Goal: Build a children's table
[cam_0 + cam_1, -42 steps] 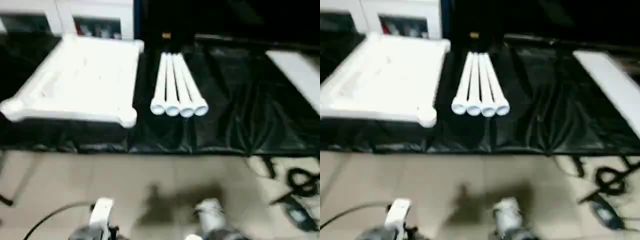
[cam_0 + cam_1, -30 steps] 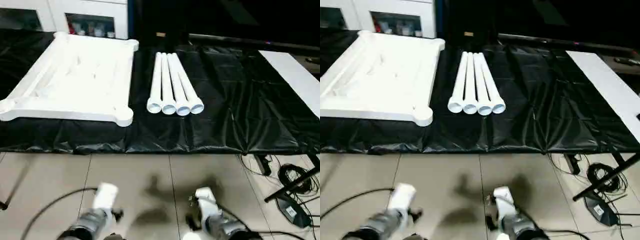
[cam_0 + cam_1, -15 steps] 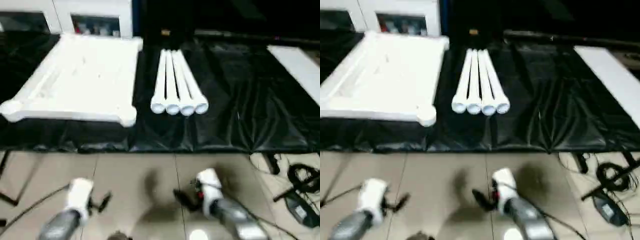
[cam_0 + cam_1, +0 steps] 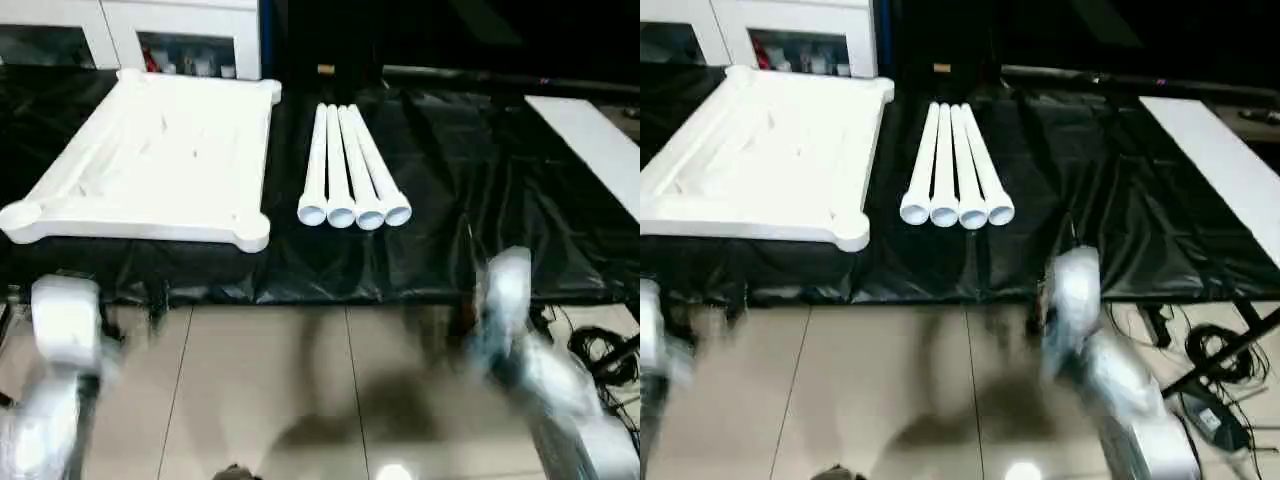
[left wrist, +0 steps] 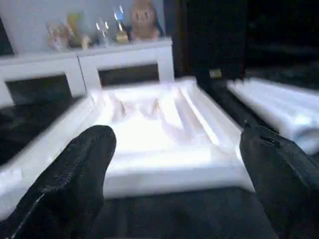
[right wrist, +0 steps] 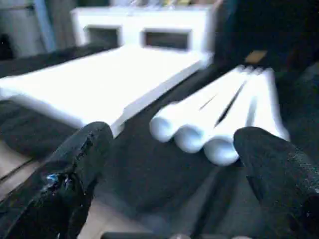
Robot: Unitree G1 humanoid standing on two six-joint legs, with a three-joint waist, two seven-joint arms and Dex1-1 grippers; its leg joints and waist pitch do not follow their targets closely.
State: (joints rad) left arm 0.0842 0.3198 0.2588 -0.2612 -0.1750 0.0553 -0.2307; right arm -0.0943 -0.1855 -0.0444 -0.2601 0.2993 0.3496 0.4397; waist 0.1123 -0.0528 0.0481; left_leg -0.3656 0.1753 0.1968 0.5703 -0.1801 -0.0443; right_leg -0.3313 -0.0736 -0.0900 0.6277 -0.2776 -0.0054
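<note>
The children's table lies in parts on a black sheet. The white tabletop [image 4: 160,160] rests underside up at the left, with rounded sockets at its corners. Several white tube legs [image 4: 350,170] lie side by side just right of it, open ends toward me. My left arm [image 4: 65,325] hangs blurred below the tabletop's near edge, and my right arm [image 4: 510,300] below and right of the legs. In the left wrist view my left gripper [image 5: 177,184] stands open and empty, facing the tabletop [image 5: 159,124]. My right gripper [image 6: 174,184] is open and empty, facing the legs' ends [image 6: 199,134].
The black sheet [image 4: 480,200] covers a raised table, its front edge above the beige tiled floor [image 4: 300,380]. A white cabinet with glass doors [image 4: 150,40] stands behind the tabletop. A white board [image 4: 590,140] lies at the right. Cables [image 4: 610,350] lie on the floor at lower right.
Both arms have risen and spread apart, the left going left and the right going right, closer to the sheet's front edge. Both grippers stay open. The camera has shifted slightly.
</note>
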